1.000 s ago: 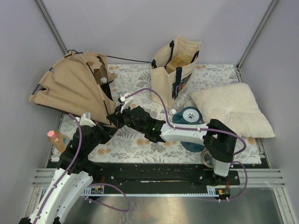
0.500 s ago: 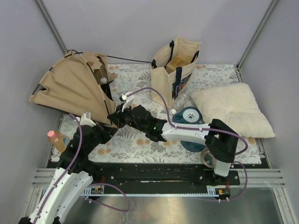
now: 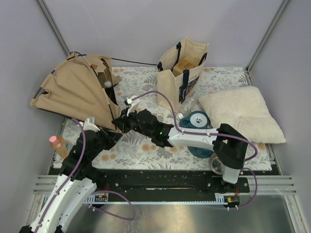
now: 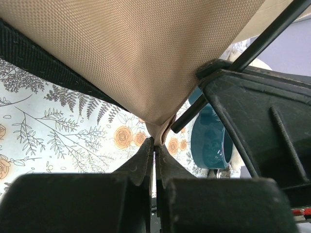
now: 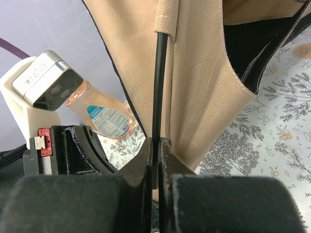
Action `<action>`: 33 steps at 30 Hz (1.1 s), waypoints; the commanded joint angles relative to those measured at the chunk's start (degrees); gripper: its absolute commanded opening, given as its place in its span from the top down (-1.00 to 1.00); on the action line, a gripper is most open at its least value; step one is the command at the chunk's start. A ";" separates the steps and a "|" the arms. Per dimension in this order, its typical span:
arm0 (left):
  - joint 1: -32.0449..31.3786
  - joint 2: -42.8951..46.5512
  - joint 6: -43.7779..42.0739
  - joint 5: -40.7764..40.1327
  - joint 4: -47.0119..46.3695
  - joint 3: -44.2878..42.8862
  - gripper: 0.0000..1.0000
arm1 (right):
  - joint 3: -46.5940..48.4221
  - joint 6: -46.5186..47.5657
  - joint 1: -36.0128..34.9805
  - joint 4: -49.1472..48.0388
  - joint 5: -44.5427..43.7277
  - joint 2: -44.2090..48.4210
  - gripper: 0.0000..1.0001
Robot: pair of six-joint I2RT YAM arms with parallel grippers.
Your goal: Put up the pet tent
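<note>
While the left end effector [image 4: 155,142] pinches the tent's [image 3: 73,92] corner and the right end effector [image 5: 156,141] clamps a pole [image 5: 158,82], the tent slumps at the table's [image 3: 141,146] back left. Best to hold the fabric taut and feed the pole straight along its sleeve.

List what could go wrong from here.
The right gripper pinches only the thin black pole; it could slip or leave its fabric sleeve. The left gripper holds just a corner tip of the pet tent, which might pull free. The bottle close by could topple.
</note>
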State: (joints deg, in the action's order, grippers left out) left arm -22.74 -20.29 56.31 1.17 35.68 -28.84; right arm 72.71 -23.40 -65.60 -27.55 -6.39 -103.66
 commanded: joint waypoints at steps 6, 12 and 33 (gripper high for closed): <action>-1.25 0.08 -0.42 8.68 11.87 1.15 1.00 | 4.81 -0.16 3.99 -13.05 -7.05 0.21 1.00; -1.25 -0.27 -0.42 8.68 11.78 1.07 1.00 | 4.72 -0.24 3.99 -12.53 -7.49 -0.41 1.00; -1.25 -2.38 -3.14 6.30 13.10 -2.80 1.00 | 0.33 4.85 3.55 -13.49 -8.11 0.65 1.00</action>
State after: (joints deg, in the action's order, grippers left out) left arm -22.74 -21.21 55.22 0.19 38.04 -29.69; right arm 72.27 -22.48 -65.60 -28.73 -6.37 -105.01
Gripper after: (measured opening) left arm 0.024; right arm 0.032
